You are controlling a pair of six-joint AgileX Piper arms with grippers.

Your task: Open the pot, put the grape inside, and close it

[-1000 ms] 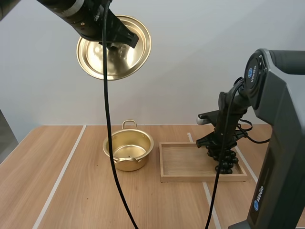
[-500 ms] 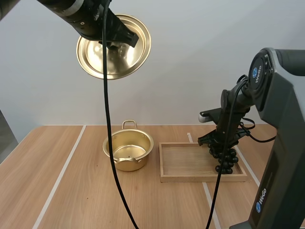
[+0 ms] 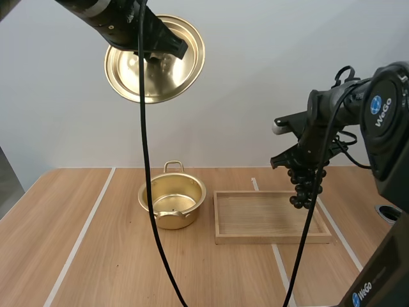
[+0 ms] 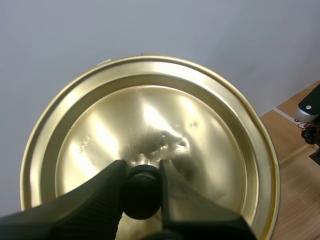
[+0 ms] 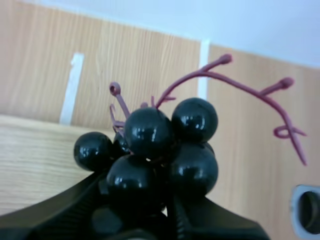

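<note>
Left gripper (image 4: 143, 170): clamped on the black knob (image 4: 142, 196) of the lid (image 4: 215, 125), one ribbed finger (image 4: 107, 192) pressed against each side of it. Right behind the fingertips, the lid's golden face, round and shiny, ringed by a stepped rim. Seen from the high view, held up in the air on edge, tilted, well above the table (image 3: 96, 256).

Far below those fingers, a little toward the right arm: the pot (image 3: 172, 220), open, upright on the table, one loop handle at its far side. Just beside the pot, on the side away from the left arm: the wooden tray (image 3: 275, 238), flat on the table.

Right gripper (image 5: 137, 202): closed narrow on the bunch of grapes (image 5: 150, 132), gripping it at its upper end. Directly past the fingertips, glossy black berries packed together; beyond them, a bare reddish stem (image 5: 240, 85) branching out over the wooden surface. From the high view, hanging straight down from the fingers, in the air, touching nothing else.

Under those fingers and under the bunch: the far right end of the tray, apart from the lowest berries. Farther off, past the tray's other end: the pot, well apart from the right fingers. Farthest of all, high up and across: the lid in the left fingers.
</note>
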